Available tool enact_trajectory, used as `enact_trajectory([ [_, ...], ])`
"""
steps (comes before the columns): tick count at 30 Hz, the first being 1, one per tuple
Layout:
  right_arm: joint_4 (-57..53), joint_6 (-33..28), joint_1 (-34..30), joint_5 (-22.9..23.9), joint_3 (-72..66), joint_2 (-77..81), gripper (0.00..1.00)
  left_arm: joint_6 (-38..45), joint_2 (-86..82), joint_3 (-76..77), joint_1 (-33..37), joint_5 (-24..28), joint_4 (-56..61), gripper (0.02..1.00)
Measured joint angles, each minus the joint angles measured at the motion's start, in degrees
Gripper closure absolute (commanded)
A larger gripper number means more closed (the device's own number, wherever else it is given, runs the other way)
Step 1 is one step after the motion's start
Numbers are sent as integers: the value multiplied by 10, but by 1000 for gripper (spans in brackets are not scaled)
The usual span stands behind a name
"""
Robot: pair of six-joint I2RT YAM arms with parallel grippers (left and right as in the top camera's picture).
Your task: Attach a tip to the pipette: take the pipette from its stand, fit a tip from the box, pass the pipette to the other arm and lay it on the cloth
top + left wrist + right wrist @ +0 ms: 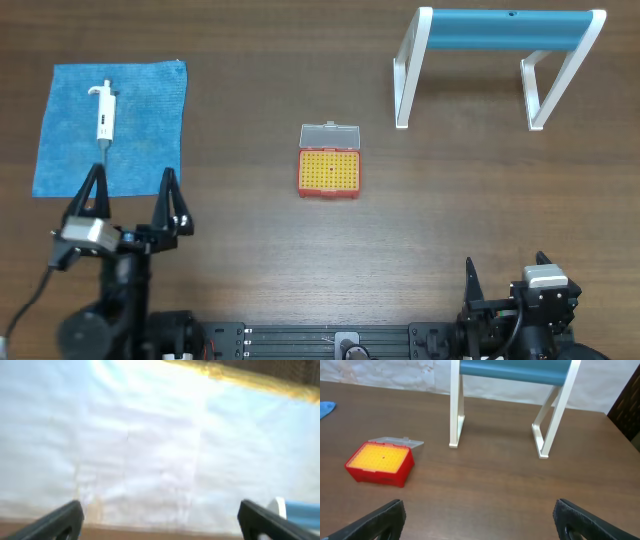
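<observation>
A white pipette point(104, 113) lies on the blue cloth point(150, 120) at the far left, its tip end toward the near side. My left gripper point(131, 178) hangs open and empty near the cloth's near edge; in its own view the gripper point(160, 530) faces a pale wall. The red tip box point(329, 172), full of yellow tips with its clear lid folded back, sits mid-table. The white stand with a blue bar point(500, 35) is at the far right with nothing on it. My right gripper point(505, 264) is open near its base, and from there point(480, 525) it faces the tip box point(380, 462) and stand point(512, 372).
The brown wooden table point(420, 220) lies bare between the box, the stand and the arm bases. A corner of the cloth point(326, 408) shows in the right wrist view. A blue piece of the stand point(302, 510) appears beside my left gripper's right finger.
</observation>
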Motion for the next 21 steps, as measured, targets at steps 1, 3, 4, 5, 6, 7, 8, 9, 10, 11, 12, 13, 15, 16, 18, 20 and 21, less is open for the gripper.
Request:
enact_trajectory([
  [1,0,0,0,0,0,0,49,0,-8,-27,0,2,27,23],
  [3,0,0,0,0,0,0,49,0,-20,-91,0,2,102,25],
  [4,0,0,0,0,0,0,49,0,-23,-110,0,1,108,25],
  [5,0,0,0,0,0,0,49,0,-26,-124,0,1,109,23],
  [6,0,0,0,0,0,0,49,0,-26,-134,0,1,106,23],
  [7,0,0,0,0,0,0,47,0,-26,-145,0,1,100,23],
  [8,0,0,0,0,0,0,49,0,-26,-155,0,1,92,23],
  [9,0,0,0,0,0,0,49,-1,-26,-161,0,1,84,23],
  [10,0,0,0,0,0,0,49,-2,-26,-167,0,0,61,20],
  [11,0,0,0,0,0,0,47,-2,-27,-169,0,0,36,23],
  [12,0,0,0,2,0,0,49,-2,-28,-170,0,0,12,20],
  [13,0,0,0,2,0,0,49,-2,-30,-172,0,-2,-20,23],
  [15,0,0,0,2,0,0,49,-2,-33,-174,0,-2,-75,20],
  [16,0,0,0,2,0,0,49,-2,-35,-174,0,-3,-104,20],
  [18,0,0,0,2,0,0,49,-2,-35,-174,0,-6,-113,23],
  [20,0,0,0,2,0,0,49,-2,-35,-174,0,-6,-114,23],
  [21,0,0,0,2,0,0,49,-2,-36,-174,0,-6,-114,20],
])
